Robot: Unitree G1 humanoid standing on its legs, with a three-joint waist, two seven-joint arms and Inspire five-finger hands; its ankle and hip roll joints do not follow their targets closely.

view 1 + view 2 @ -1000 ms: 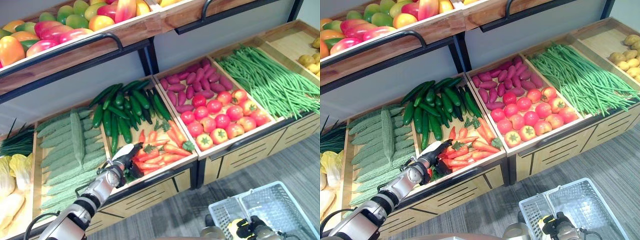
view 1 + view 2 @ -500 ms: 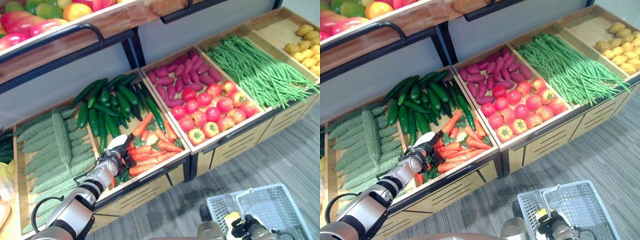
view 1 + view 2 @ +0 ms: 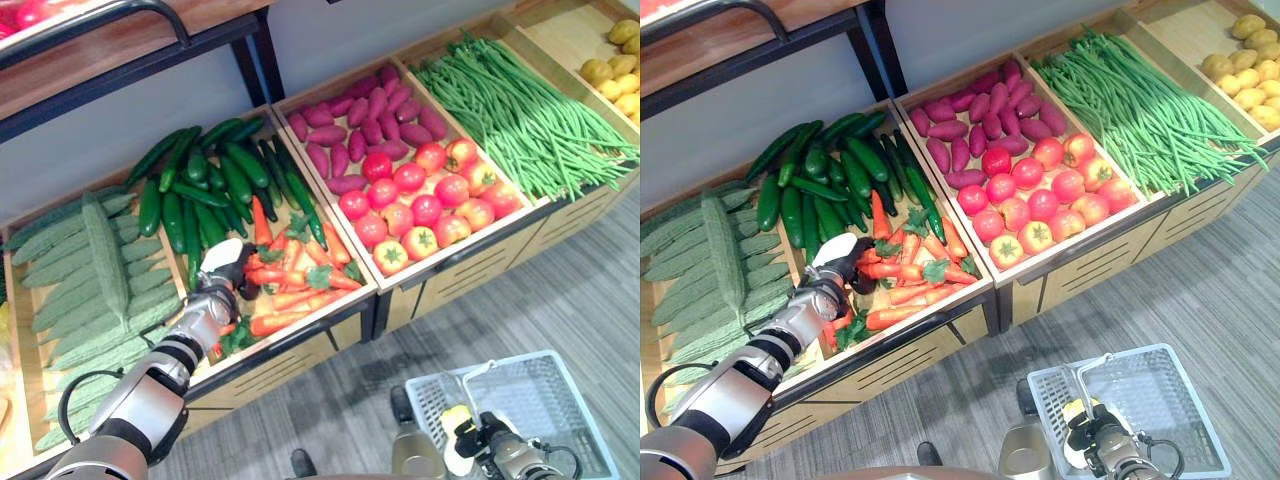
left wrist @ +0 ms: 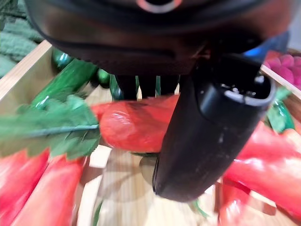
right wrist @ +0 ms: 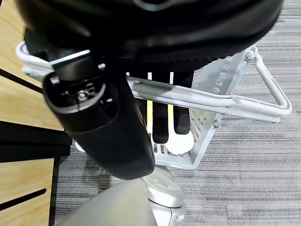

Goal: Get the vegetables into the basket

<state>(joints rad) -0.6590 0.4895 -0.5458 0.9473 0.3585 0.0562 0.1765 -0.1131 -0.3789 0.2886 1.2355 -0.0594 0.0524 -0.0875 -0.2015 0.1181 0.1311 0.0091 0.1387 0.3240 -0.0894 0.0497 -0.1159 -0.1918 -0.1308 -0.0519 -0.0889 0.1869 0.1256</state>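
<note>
My left hand (image 3: 228, 272) reaches into the carrot bin (image 3: 290, 285), at the bin's left side next to the cucumbers. In the left wrist view its thumb (image 4: 207, 132) lies across the front of one orange carrot (image 4: 134, 127) and its fingers curl behind it. My right hand (image 3: 482, 446) hangs low at the bottom right. It is curled round the wire handle (image 5: 202, 96) of the pale grey mesh basket (image 3: 545, 400), which hangs above the grey floor.
Cucumbers (image 3: 210, 185) lie behind the carrots and bitter gourds (image 3: 100, 260) to their left. To the right are purple sweet potatoes (image 3: 355, 120), tomatoes (image 3: 425, 200), green beans (image 3: 520, 110) and potatoes (image 3: 620, 55). A dark rail (image 3: 120, 15) and upper shelf overhang the bins.
The camera has tilted down, so the whole scene has shifted up. My left hand has moved deeper among the carrots and is starting to close on one. The right hand keeps hold of the basket.
</note>
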